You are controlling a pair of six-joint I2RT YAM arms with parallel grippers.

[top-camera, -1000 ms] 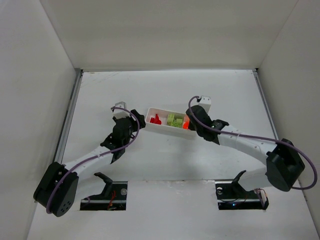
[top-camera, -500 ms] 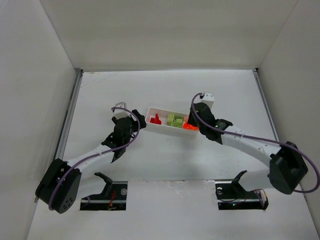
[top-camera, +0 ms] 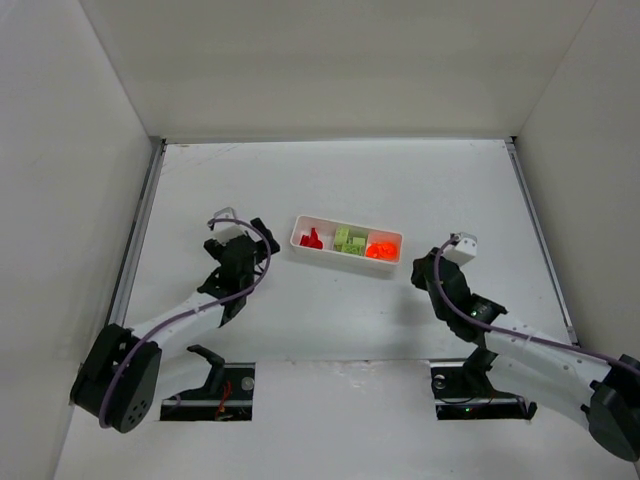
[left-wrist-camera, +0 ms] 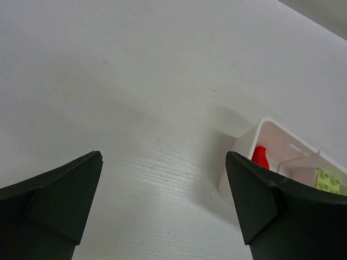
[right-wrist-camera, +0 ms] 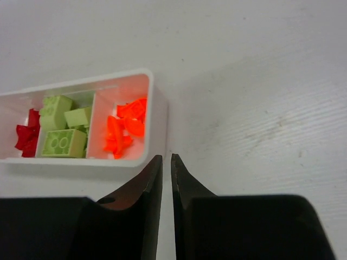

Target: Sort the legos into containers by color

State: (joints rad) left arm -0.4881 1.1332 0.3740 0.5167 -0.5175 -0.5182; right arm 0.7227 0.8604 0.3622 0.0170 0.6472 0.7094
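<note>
The white tray [top-camera: 398, 240] lies mid-table with three compartments: red legos [top-camera: 312, 240] on the left, lime green legos [top-camera: 349, 241] in the middle, orange legos [top-camera: 381, 249] on the right. My left gripper [top-camera: 262, 238] is open and empty, just left of the tray. In the left wrist view my gripper [left-wrist-camera: 164, 157] frames bare table, with the tray's corner [left-wrist-camera: 264, 125] and a red lego [left-wrist-camera: 261, 156] at its right finger. My right gripper [top-camera: 421, 272] is shut and empty, right of and nearer than the tray. In the right wrist view its tips [right-wrist-camera: 166, 157] sit just off the tray's right end [right-wrist-camera: 158, 111], beside the orange legos [right-wrist-camera: 124, 129].
White walls close in the table on the left, back and right. Both arm bases stand at the near edge [top-camera: 330, 372]. No loose legos show on the table around the tray.
My right arm has pulled back from over the tray's right end toward the near right. My left gripper has drawn slightly left, away from the tray.
</note>
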